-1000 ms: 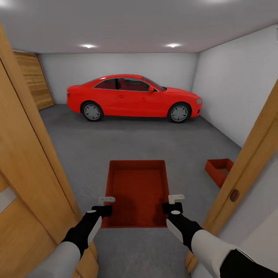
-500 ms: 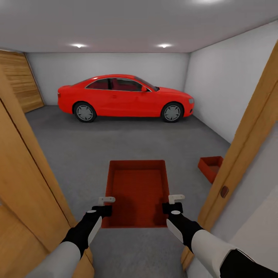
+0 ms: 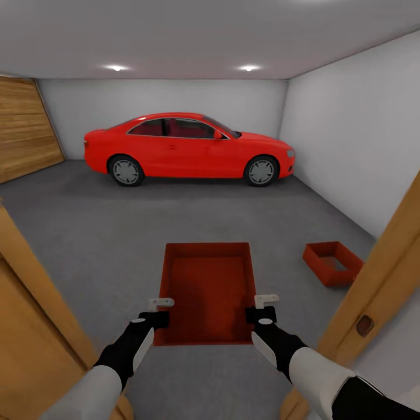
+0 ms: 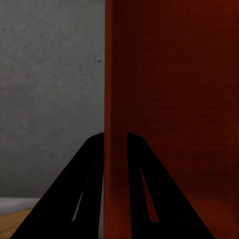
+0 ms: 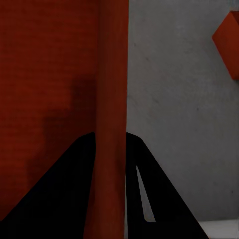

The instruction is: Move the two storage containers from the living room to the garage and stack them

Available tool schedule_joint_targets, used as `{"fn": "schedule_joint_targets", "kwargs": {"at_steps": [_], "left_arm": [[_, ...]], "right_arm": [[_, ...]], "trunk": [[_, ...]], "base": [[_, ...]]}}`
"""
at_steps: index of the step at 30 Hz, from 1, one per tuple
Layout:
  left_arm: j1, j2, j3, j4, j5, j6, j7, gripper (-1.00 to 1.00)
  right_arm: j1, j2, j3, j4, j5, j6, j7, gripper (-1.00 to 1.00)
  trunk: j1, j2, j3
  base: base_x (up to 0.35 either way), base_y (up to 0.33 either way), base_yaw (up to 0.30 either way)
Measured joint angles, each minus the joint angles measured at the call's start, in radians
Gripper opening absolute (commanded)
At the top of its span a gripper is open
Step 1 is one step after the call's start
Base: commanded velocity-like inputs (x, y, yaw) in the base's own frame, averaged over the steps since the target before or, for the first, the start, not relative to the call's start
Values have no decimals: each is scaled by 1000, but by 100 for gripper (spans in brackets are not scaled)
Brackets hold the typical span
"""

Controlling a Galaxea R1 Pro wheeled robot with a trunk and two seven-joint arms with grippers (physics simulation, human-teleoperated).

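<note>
Both grippers, left gripper [image 3: 161, 311] and right gripper [image 3: 263, 309], clamp the carried container [image 3: 208, 290] by its side walls; second container [image 3: 333, 262] sits on garage floor [image 3: 105, 233]. Risk: door frame [image 3: 373, 297] clips the right arm, thin walls slip.

No lettering, labels, numbers or signs can be read anywhere: the red car [image 3: 189, 147] and the orange-red containers [image 3: 207, 290] carry no legible markings.
</note>
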Motion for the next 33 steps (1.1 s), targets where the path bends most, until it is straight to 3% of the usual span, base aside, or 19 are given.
{"fn": "schedule_joint_targets", "kwargs": {"at_steps": [33], "left_arm": [[0, 2, 4, 0, -6, 1, -6, -100]], "right_arm": [[0, 3, -3, 2, 3, 0, -3, -100]], "trunk": [[0, 0, 0]], "base": [[322, 0, 0]]}}
